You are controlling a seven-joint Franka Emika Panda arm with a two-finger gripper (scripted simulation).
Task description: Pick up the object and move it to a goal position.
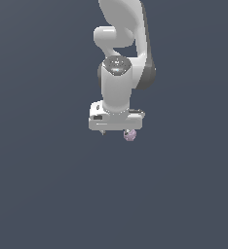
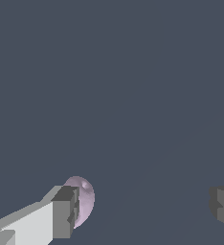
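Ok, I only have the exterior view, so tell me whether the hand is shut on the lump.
Observer: No. The wrist view shows the hand open, its fingers far apart.
Operator: Say where the lump sits between them.
Observer: The lilac lump lies right beside one finger, on its inner side; I cannot tell if they touch.
Operator: Report the other finger.
Observer: The other finger stands well clear of the lump, with a wide gap between.
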